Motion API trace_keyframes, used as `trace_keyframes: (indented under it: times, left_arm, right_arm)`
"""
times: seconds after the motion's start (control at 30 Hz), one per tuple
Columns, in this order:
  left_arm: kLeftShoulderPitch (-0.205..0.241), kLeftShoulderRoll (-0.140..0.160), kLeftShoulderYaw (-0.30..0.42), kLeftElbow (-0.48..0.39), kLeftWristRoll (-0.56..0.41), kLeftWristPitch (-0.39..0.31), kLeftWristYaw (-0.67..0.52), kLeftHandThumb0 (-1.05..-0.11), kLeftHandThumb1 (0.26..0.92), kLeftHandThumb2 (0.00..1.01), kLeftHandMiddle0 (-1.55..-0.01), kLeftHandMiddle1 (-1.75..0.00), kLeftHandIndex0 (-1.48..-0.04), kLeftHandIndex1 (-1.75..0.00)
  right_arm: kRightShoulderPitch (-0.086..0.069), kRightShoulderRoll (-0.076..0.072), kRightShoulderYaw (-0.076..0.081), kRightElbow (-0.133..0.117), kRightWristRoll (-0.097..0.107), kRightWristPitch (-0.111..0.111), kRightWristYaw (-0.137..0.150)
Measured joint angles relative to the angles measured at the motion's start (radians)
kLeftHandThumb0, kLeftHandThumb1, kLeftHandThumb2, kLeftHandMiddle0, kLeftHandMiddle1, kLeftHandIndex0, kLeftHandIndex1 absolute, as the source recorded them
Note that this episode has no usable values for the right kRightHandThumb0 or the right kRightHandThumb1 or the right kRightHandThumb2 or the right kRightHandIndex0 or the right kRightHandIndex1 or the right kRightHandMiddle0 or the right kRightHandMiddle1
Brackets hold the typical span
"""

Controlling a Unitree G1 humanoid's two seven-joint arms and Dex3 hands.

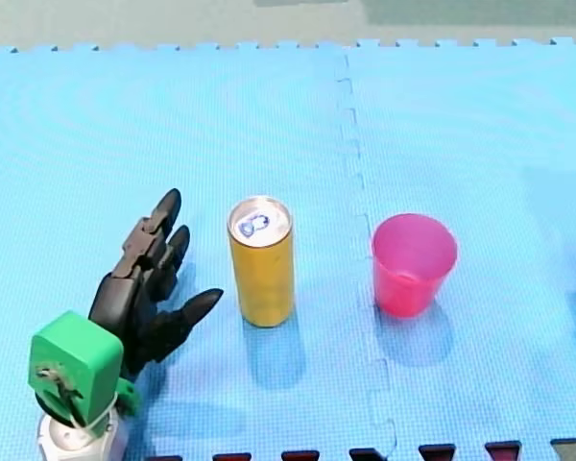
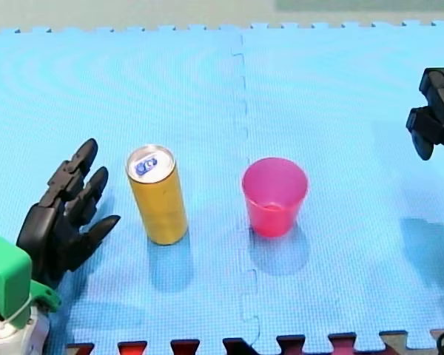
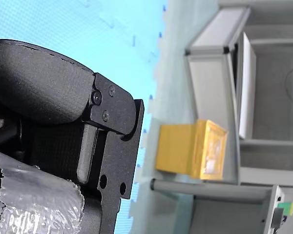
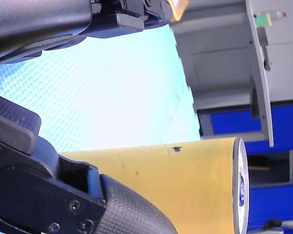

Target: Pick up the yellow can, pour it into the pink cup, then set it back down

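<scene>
Nearest to me, my left hand is low on the left of the mat, empty and unclenched. The can stands upright just beside it, a little further out. A strip of bare mat shows between hand and can, so I am not touching it. In the second wrist view the can's yellow side appears very close to the hand there, which fits that closeness.

Across the seam in the mat, on the can's other side and about level with it, the cup stands upright, mouth up and apart from the can. I see nothing inside it.

Further out and far to the right is my right hand, well apart from both can and cup. Whether it is open or closed I cannot tell.

I judge I am at the very first step. The can is not yet grasped, and nothing has been lifted or poured.

The next move, as I read it, is a short sideways reach with my left hand until the can is inside my grip. I should then close around its middle. The can is tall and narrow, so a push high on its side could tip it toward the cup, and I should come in low and square. Once I have a firm hold, the job is to lift it, carry it over the seam and tilt it above the cup's mouth.
</scene>
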Motion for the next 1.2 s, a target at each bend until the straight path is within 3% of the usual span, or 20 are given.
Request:
trace_keyframes:
  times: [0.5,0.8,1.2]
  left_arm:
    - [0.016,0.002,-0.024,-0.033,0.011,0.027,0.029,-1.048,0.842,0.01,-0.21,-0.01,-0.20,0.00]
    - [0.014,0.010,-0.033,-0.023,0.007,0.066,-0.021,-1.048,0.862,0.02,-0.21,-0.01,-0.20,0.00]
    - [-0.005,0.030,-0.023,-0.023,-0.026,0.170,-0.111,-1.048,0.708,0.00,-0.16,0.00,-0.17,0.00]
  right_arm:
    - [0.000,0.000,-0.001,0.000,0.000,0.000,0.003]
    - [0.000,0.000,-0.003,0.000,0.002,0.000,0.006]
    - [0.000,0.000,-0.003,0.000,0.002,-0.003,0.006]
